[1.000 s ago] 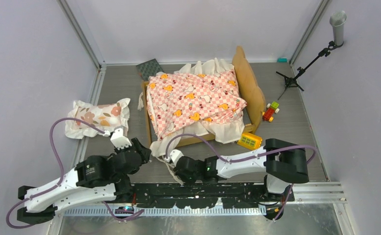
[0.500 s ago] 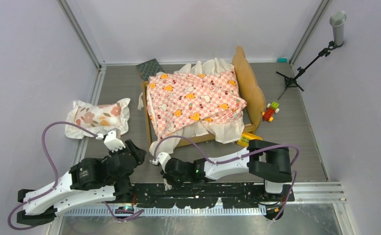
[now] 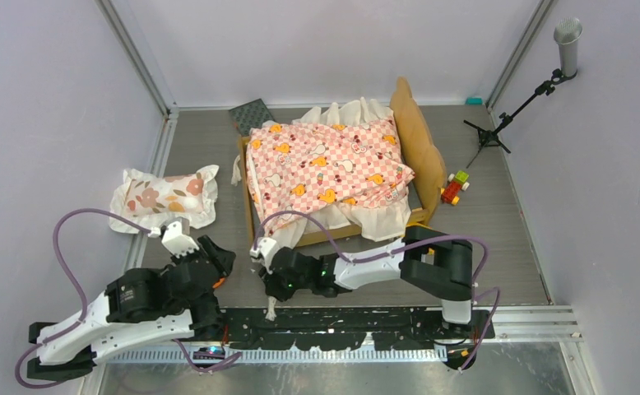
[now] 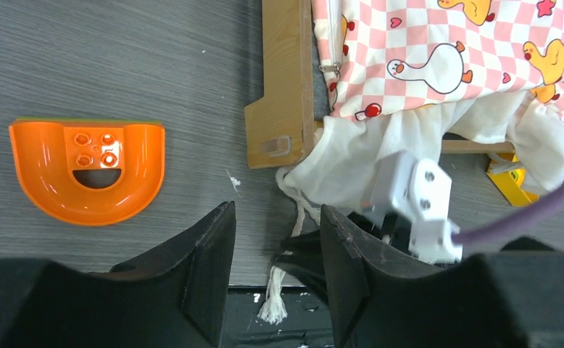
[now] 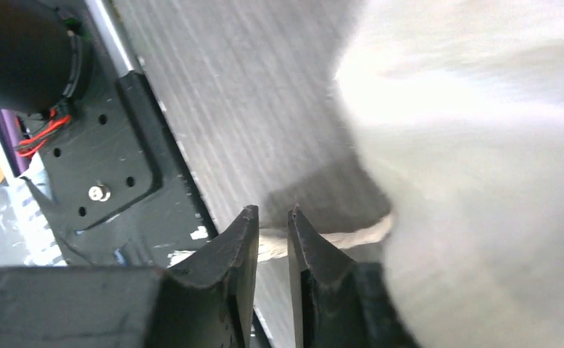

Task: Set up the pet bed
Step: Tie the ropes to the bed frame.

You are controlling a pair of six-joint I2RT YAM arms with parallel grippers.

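The pet bed point(image 3: 420, 140), a tan wooden frame point(image 4: 283, 94), stands mid-table under a pink-checkered sheet point(image 3: 325, 169) point(image 4: 438, 51). The sheet's white ruffle spills over the near left corner. A white cord point(image 4: 273, 297) point(image 5: 337, 239) trails from that ruffle down to the base rail. My right gripper point(image 3: 271, 290) point(image 5: 272, 214) sits low at this cord with its jaws a narrow gap apart, and the cord crosses just behind its tips. Left of it my left gripper point(image 3: 220, 253) point(image 4: 275, 210) hovers open and holds nothing. The floral pillow point(image 3: 164, 196) lies far left.
An orange U-shaped block point(image 4: 87, 170) point(image 3: 216, 283) lies left of the bed corner. A yellow block point(image 4: 507, 181) sits under the ruffle. A dark grey panel point(image 3: 251, 115) lies behind the bed. A red-green toy point(image 3: 455, 188) and a tripod point(image 3: 498, 123) stand at the right.
Both arms have swung left. The right gripper slid left along the near edge past the bed's corner, and its jaws have parted a little. The left gripper drew back to the left.
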